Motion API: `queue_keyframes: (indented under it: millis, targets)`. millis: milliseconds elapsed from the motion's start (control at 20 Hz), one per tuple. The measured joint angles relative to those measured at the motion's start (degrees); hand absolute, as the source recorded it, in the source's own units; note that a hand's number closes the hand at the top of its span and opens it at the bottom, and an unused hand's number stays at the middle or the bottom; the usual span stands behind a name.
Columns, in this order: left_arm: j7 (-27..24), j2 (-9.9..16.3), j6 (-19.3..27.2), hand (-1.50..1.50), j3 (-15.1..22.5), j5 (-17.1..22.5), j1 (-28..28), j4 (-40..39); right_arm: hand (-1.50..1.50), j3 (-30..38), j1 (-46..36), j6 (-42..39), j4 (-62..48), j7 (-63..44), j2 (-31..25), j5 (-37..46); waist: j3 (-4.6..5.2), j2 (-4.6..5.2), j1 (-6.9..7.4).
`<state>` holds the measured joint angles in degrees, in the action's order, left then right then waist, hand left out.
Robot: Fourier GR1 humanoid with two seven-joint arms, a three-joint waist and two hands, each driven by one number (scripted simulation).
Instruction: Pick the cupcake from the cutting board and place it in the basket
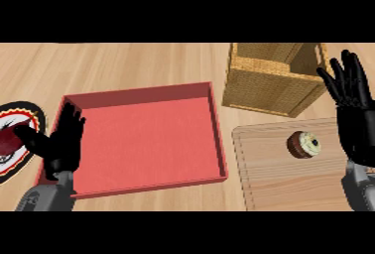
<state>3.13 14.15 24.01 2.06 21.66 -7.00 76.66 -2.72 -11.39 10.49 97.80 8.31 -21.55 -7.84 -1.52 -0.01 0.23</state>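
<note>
A small brown cupcake with pale frosting (304, 144) lies on the light wooden cutting board (271, 173) at right, near the woven wicker basket (267, 84). The right hand (355, 116) stands beside it, fingers straight; the left hand (58, 144) rests flat-fingered over the red square tray (157, 134).

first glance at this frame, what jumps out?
The big red tray fills the middle of the counter, nothing visible in it. The cupcake sits alone on the cutting board at lower right, with the woven basket just behind the board. Both black hands are open with fingers up, the left hand at the tray's left edge and the right hand at the far right.
</note>
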Motion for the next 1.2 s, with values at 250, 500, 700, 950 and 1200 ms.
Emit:
queue_keyframes:
  millis: [250, 500, 700, 950, 1200]
  targets:
    - [-2.63, 5.42, -3.69, 0.00, 4.13, -6.14, -3.38, 2.96, 1.50, -6.08, -2.00, -13.45, 0.34, 0.58, 1.72, -9.56, 0.71, 0.07, 1.25]
    - [-5.03, 10.01, -8.30, 0.00, 7.78, -10.62, -6.43, 5.38, -1.50, -13.26, 0.06, -22.88, 1.64, -2.10, 9.63, -24.43, 0.43, 0.29, 1.41]
    - [-6.15, 13.52, -11.19, 0.00, 8.70, -12.85, -5.77, 7.01, -1.50, -15.11, 4.95, -28.11, 11.30, -7.66, 6.43, -33.20, 1.11, -0.23, -0.27]
    - [-6.43, 16.26, -13.63, 0.00, 7.94, -13.15, -4.84, 8.64, -1.50, -4.30, 3.61, -28.65, 17.10, -11.09, -3.90, -32.57, 1.44, -0.38, -0.83]
    - [-6.59, 16.53, -14.22, 0.00, 8.23, -13.62, -4.79, 9.12, -1.50, 5.13, -2.60, -33.24, 15.35, -14.94, -18.18, -26.36, 1.58, -0.11, -0.41]
